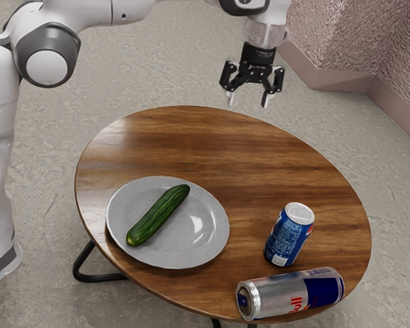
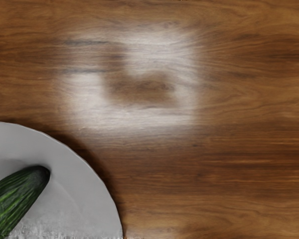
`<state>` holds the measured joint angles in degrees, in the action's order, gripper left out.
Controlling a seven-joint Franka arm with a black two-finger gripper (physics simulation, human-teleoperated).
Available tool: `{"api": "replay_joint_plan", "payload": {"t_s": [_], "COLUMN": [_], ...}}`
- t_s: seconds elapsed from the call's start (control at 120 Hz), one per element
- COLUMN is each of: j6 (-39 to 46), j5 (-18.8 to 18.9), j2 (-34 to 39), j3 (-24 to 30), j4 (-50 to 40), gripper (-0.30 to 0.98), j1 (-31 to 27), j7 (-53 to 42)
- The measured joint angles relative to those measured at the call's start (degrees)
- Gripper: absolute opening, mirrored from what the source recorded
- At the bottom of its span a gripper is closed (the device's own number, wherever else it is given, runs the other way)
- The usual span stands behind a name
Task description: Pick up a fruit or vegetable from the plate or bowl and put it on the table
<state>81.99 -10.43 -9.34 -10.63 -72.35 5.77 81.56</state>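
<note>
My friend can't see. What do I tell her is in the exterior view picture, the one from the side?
A green cucumber lies on a gray plate on a round wooden table. A robot arm's open black gripper hangs in the air, empty. A blue can stands near a silver-and-blue can on its side.

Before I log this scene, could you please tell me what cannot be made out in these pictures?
Cucumber, wrist view: one end, cut off by the edge.
Plate, wrist view: most of it, likewise cut off.
Standing can, exterior view: small print, too small.
Lying can, exterior view: underside, hidden by its body.
</note>
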Motion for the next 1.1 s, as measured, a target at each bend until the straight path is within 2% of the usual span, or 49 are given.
{"api": "replay_joint_plan", "payload": {"t_s": [0.35, 0.775, 0.883, 1.017, 1.067, 1.1], "j6": [-0.57, -1.65, -1.94, -2.00, -1.42, 0.44], "j5": [-0.25, -0.06, 2.40, 4.08, 4.37, 4.53], "j2": [-0.69, -0.40, -0.48, -1.52, 0.12, 4.39], "j3": [0.01, -0.07, -0.03, 0.23, 0.03, -0.05], "j4": [-0.10, -0.49, -0.70, -1.93, -5.72, -13.32], "gripper": [0.69, 0.69, 0.69, 0.69, 0.69, 0.69], "j1": [0.19, -0.05, 0.10, 3.16, 7.50, 10.23], "j7": [25.51, 41.99, 41.77, 33.89, 30.20, 27.87]}}
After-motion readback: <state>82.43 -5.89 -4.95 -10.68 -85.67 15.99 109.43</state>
